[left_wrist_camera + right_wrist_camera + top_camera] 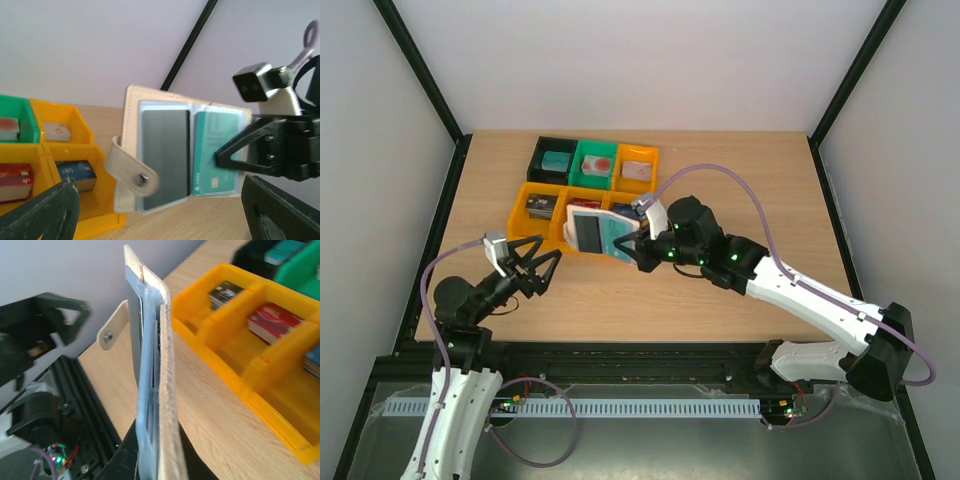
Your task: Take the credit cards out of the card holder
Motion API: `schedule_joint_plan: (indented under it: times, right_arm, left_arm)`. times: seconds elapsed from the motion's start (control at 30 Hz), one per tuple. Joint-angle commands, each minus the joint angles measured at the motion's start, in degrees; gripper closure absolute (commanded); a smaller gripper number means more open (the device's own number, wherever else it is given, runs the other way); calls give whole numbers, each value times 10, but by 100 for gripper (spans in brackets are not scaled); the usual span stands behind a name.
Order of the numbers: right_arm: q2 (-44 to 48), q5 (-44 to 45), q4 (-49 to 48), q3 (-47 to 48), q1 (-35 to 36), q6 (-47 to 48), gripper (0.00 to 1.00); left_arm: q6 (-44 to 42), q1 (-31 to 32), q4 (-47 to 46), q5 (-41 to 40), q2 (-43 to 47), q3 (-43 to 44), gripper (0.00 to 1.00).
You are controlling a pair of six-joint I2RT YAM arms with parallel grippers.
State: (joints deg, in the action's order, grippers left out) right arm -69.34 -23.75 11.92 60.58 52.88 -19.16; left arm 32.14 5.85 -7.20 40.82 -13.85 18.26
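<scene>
The right gripper (638, 248) was clamped on the open card holder (599, 231) at frame centre; the left gripper (545, 270) stood with fingers apart, lower left. A teal card (216, 150) sat inside the holder; its print was unreadable.

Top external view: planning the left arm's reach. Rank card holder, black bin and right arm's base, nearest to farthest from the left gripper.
1. card holder, just ahead and right of the left gripper
2. black bin, back left of the table
3. right arm's base, near right corner
</scene>
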Motion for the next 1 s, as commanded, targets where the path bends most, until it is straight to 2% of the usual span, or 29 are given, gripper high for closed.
schedule_joint_plan:
  times: [0.0, 0.1, 0.23, 0.37, 0.47, 0.6, 0.73, 0.97]
  right_arm:
    - [-11, 51, 48, 14, -29, -51, 98]
    - [-31, 96, 55, 19, -31, -53, 98]
    - [-66, 90, 80, 52, -31, -44, 98]
    - [-84, 76, 63, 61, -32, -45, 98]
    - [-105, 51, 53, 72, -31, -50, 98]
    - [-140, 0, 62, 104, -31, -28, 98]
    - [-138, -77, -1, 96, -31, -24, 98]
    - [-138, -162, -45, 88, -32, 19, 98]
  left_arm:
    - [24, -16, -43, -17, 2, 27, 10]
    - [22, -19, -40, -25, 5, 34, 9]
    - [40, -18, -97, 18, -10, 36, 9]
    - [110, -2, -130, 17, -41, 15, 12]
    - [162, 28, -186, 8, -71, -17, 20]
    - [184, 99, -271, -24, -123, -34, 31]
    - [176, 176, -252, -50, -162, -50, 39]
    - [169, 181, -276, -67, -173, -75, 49]
